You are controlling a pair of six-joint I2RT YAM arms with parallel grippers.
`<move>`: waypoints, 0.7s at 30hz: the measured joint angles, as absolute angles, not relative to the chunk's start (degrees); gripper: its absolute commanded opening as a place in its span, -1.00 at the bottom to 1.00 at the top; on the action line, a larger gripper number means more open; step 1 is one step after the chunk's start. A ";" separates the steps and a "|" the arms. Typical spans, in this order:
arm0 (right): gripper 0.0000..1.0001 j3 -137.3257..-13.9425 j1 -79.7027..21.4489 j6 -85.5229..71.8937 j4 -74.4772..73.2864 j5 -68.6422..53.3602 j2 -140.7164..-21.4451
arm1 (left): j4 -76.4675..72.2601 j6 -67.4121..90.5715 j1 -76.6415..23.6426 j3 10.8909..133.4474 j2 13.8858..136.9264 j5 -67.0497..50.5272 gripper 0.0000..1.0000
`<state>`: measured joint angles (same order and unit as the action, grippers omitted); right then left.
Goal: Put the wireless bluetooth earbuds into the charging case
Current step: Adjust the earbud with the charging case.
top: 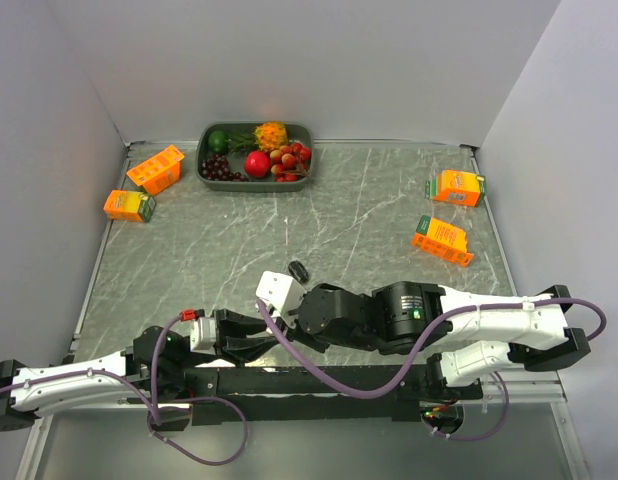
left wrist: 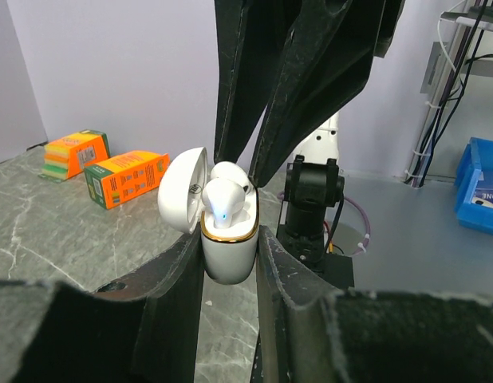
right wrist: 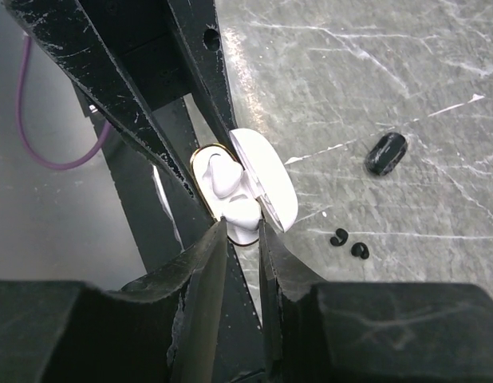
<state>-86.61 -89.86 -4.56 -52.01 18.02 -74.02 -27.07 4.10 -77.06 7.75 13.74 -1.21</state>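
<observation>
My left gripper point(left wrist: 229, 257) is shut on the white charging case point(left wrist: 228, 254), which has a gold rim. It holds the case upright with the lid point(left wrist: 183, 187) open. Two white earbuds sit in the case: one point(left wrist: 222, 201) shows a blue light, the other point(left wrist: 233, 171) is behind it. My right gripper point(right wrist: 240, 227) comes from above, its fingertips point(right wrist: 217, 233) pinching the farther white earbud point(right wrist: 243, 212) at the case mouth point(right wrist: 200, 163). A glossy black earbud point(right wrist: 386, 153) case lies on the table, also in the top view point(top: 298, 270). Two tiny black pieces point(right wrist: 349, 243) lie near it.
A green tray point(top: 204, 172) of fruit with dark grapes point(top: 219, 168) stands at the back. Orange cartons lie at the back left point(top: 154, 168), point(top: 129, 205) and at the right point(top: 457, 187), point(top: 441, 240). Both arms meet at the table's near edge.
</observation>
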 measured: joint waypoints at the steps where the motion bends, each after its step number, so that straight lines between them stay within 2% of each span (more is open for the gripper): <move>1: -0.46 -86.63 -89.86 -4.56 -52.12 18.15 -74.13 | -26.96 4.10 -77.06 7.75 13.82 -1.21 -0.98; 15: -0.92 -88.60 -89.86 -6.48 -54.13 20.36 -75.26 | -27.05 4.12 -77.03 7.75 14.13 -0.71 -0.98; 19: -0.95 -89.23 -89.86 -7.64 -54.39 20.80 -75.64 | -27.09 4.12 -77.03 7.75 14.13 -0.54 -0.98; 21: -0.85 -89.62 -89.86 -8.14 -54.68 20.97 -75.88 | -27.14 4.12 -77.03 7.75 14.13 -0.38 -0.98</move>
